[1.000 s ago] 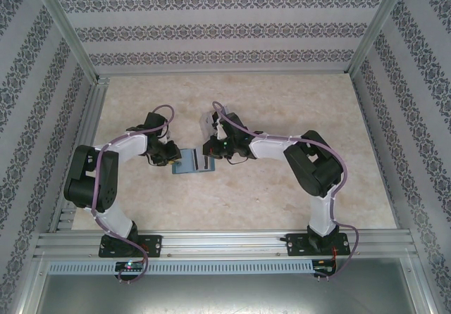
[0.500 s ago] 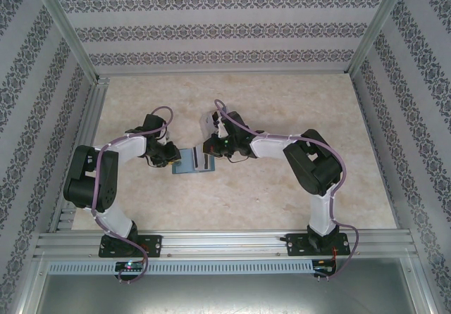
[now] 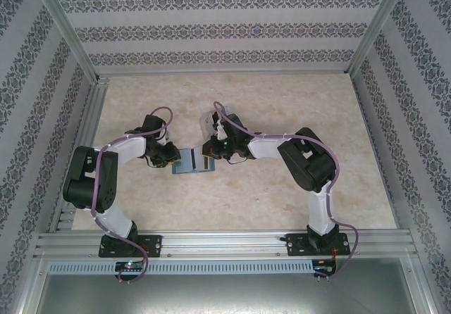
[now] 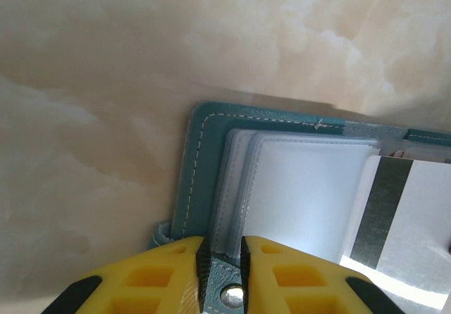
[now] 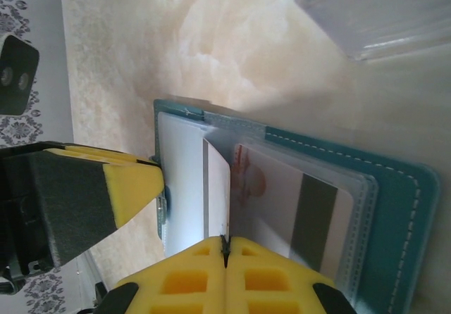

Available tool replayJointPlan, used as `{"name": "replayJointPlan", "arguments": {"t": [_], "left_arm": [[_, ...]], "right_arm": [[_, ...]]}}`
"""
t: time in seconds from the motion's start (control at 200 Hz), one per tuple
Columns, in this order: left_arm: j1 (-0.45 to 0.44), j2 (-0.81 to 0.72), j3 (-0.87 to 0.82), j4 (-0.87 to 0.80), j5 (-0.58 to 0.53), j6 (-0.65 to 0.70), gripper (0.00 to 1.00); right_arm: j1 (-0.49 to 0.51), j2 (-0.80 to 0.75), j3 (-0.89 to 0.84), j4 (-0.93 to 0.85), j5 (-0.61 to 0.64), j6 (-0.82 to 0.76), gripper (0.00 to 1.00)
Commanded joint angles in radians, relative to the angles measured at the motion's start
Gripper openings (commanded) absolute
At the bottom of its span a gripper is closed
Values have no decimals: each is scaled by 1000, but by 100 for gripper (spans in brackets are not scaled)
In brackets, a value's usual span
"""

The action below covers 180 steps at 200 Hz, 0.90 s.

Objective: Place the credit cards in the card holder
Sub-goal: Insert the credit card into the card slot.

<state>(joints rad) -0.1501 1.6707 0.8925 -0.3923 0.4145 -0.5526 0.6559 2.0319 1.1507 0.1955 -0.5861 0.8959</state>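
Note:
The teal card holder point(image 3: 192, 162) lies open on the table between both grippers. My left gripper point(image 4: 220, 254) is part open over the card holder's point(image 4: 192, 180) near edge. My right gripper point(image 5: 225, 245) is shut on a white credit card point(image 5: 217, 187) that stands on edge, its far end at the mouth of a clear sleeve. Another credit card point(image 5: 303, 212), with a dark stripe and a red mark, sits inside a sleeve of the card holder point(image 5: 394, 180). In the left wrist view a white, dark-striped card point(image 4: 402, 222) shows at the right.
A clear plastic box point(image 3: 208, 122) stands just behind the right gripper point(image 3: 209, 156), and its corner point(image 5: 373, 11) shows in the right wrist view. The left gripper's yellow finger point(image 5: 127, 180) sits close to the card. Patterned walls ring the marble tabletop point(image 3: 282, 194).
The right arm's elbow has shifted slightly left. Both grippers and the card holder stay where they were.

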Motion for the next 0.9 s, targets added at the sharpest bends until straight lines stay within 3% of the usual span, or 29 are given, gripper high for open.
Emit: {"name": "replayJointPlan", "arguments": {"t": [0.0,0.44,0.894], "left_arm": [[6,15,-35,-7,-20,13,24],[6,0,-37,-13,-18,9,24],[6,-27,-55,2,5,-16,24]], "right_arm": [[-3,27,5,18,-9,13,5],[32,70,67,-4,24,19,5],[119,100,127,-69,193,13,5]]}}
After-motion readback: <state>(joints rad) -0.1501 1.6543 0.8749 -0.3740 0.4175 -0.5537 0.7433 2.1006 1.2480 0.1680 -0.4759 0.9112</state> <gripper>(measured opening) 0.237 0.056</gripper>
